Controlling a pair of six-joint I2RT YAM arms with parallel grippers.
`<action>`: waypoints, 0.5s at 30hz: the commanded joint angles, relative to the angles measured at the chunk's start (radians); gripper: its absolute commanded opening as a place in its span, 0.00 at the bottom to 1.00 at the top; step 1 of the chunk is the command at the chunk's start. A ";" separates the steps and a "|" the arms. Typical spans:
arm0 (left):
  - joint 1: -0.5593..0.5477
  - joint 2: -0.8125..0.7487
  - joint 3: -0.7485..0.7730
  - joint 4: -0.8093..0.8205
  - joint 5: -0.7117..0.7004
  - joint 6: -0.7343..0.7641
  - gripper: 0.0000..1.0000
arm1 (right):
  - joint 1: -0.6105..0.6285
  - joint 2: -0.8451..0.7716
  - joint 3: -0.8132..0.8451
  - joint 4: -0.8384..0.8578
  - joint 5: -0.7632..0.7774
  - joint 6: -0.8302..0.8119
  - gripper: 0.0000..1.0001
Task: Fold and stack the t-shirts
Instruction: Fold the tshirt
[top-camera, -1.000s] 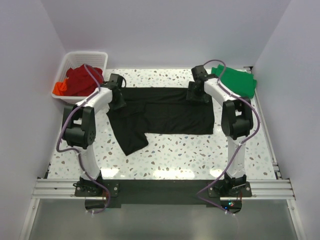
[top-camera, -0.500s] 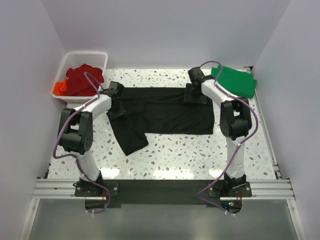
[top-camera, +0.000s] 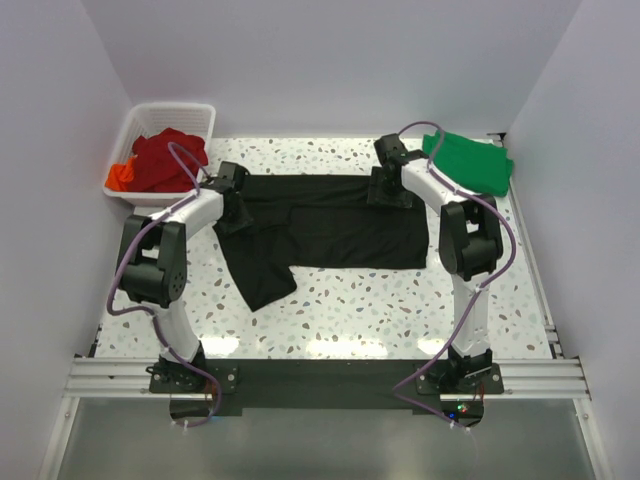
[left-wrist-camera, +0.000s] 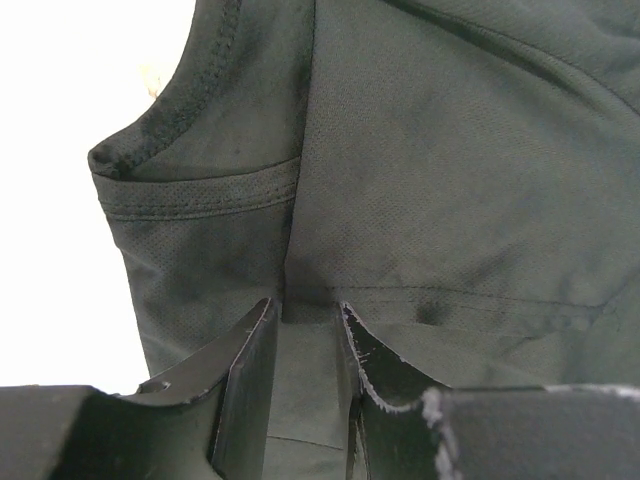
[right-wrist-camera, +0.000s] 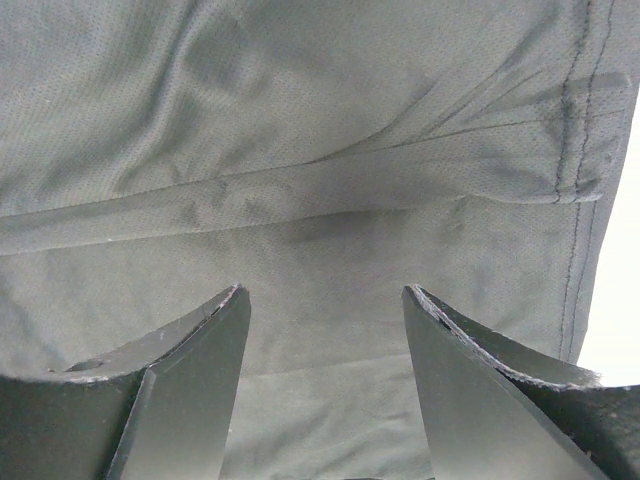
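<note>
The black t-shirt (top-camera: 330, 222) lies spread across the middle of the table, with one part hanging toward the front left. My left gripper (top-camera: 232, 200) is at its left end. In the left wrist view, the left gripper (left-wrist-camera: 305, 312) has its jaws closed to a narrow gap on a fold of the black fabric (left-wrist-camera: 450, 150). My right gripper (top-camera: 388, 188) is at the shirt's far right part. In the right wrist view it is open (right-wrist-camera: 322, 295), just above the flat fabric (right-wrist-camera: 300, 120). The green t-shirt (top-camera: 470, 162) lies folded at the back right.
A white slatted basket (top-camera: 180, 108) at the back left holds the dark red t-shirt (top-camera: 165, 158) and the orange t-shirt (top-camera: 118, 178). White walls close in the table on three sides. A metal rail (top-camera: 320, 378) runs along the near edge.
Both grippers have shifted slightly over the black t-shirt's far edge, the right one a little to the left. Over the last half second nothing visibly moves.
</note>
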 joint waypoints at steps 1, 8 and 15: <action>-0.002 0.020 -0.007 0.034 0.009 0.015 0.33 | 0.008 -0.035 0.046 -0.010 0.037 0.019 0.66; -0.002 0.045 -0.003 0.042 0.017 0.018 0.27 | 0.008 -0.029 0.055 -0.020 0.043 0.023 0.66; -0.004 0.039 0.011 0.025 0.000 0.021 0.13 | 0.006 -0.019 0.067 -0.026 0.043 0.025 0.66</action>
